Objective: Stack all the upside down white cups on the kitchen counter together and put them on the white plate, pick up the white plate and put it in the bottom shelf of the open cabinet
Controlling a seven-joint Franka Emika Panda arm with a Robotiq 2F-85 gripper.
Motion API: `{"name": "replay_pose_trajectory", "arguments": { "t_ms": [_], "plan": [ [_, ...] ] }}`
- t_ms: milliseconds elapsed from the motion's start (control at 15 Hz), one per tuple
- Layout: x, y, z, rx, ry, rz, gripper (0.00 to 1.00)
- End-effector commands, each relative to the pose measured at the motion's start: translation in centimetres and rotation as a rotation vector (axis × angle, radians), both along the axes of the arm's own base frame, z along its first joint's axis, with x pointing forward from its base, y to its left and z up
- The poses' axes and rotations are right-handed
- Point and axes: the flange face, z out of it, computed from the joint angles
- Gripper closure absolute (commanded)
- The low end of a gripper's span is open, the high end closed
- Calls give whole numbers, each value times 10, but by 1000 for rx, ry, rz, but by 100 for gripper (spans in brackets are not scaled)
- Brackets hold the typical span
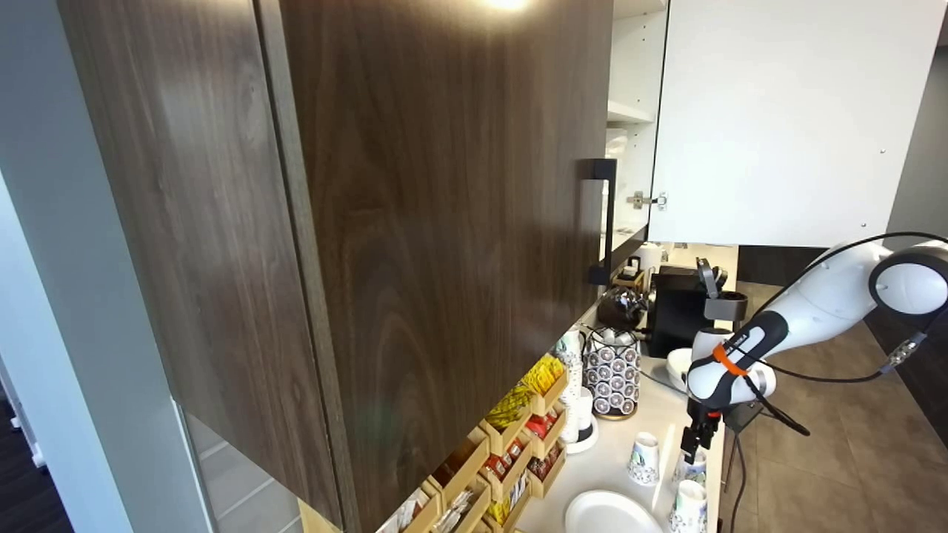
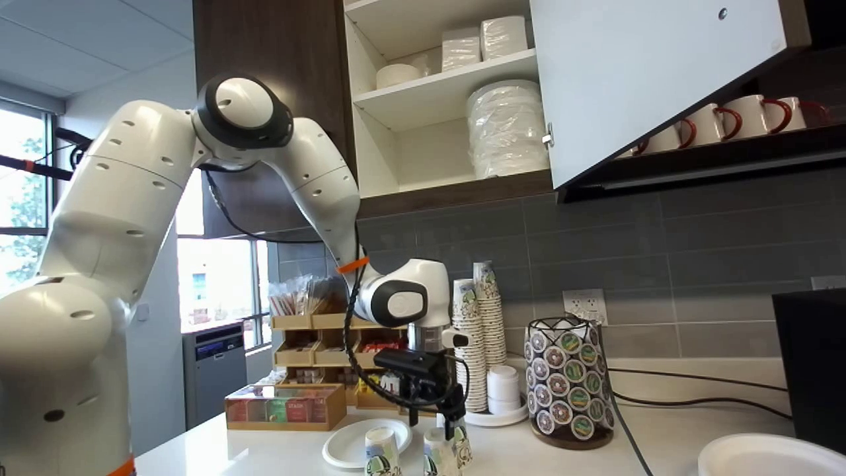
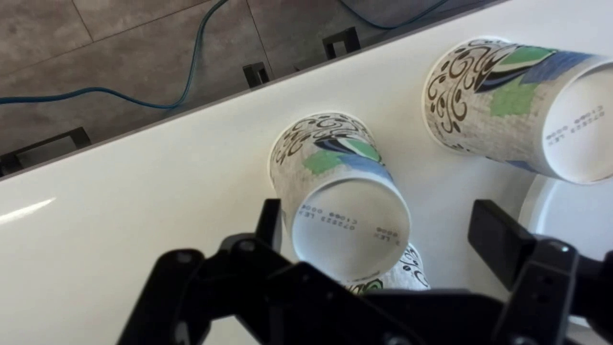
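Observation:
Three upside-down white paper cups with printed patterns stand on the pale kitchen counter. In the wrist view one cup lies between my fingers, close to the left finger. Another cup is at upper right; a third is mostly hidden. My gripper is open and holds nothing. In both exterior views the gripper hangs low over the cups. The white plate lies beside them, also seen in an exterior view. The open cabinet's bottom shelf shows above.
A wrapped white stack stands at the bottom shelf's right. A coffee-pod rack, tall cup stacks and small white containers stand behind the cups. A tea box is left of the plate. White dishware sits at right.

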Motion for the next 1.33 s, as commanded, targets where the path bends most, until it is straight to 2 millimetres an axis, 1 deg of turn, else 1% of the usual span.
{"name": "replay_pose_trajectory", "arguments": {
  "t_ms": [0, 133, 200, 267, 333, 400, 467, 533, 600, 1000, 1067, 1133, 1267],
  "plan": [
    [5, -5, -11, 15, 30, -16, 19],
    [6, -7, -15, 15, 33, -20, 32],
    [7, -9, -16, 15, 34, -21, 42],
    [7, -9, -18, 15, 35, -23, 50],
    [8, -10, -18, 17, 33, -25, 23],
    [10, -11, -17, 18, 28, -25, 11],
    [10, -11, -17, 18, 26, -27, 10],
    [11, -12, -18, 18, 26, -28, 4],
    [12, -12, -18, 19, 27, -29, 1],
    [17, -10, -25, 25, 24, -26, 0],
    [19, -10, -26, 23, 23, -23, 12],
    [20, -10, -27, 21, 22, -22, 26],
    [22, -9, -27, 18, 19, -20, 42]
  ]
}}
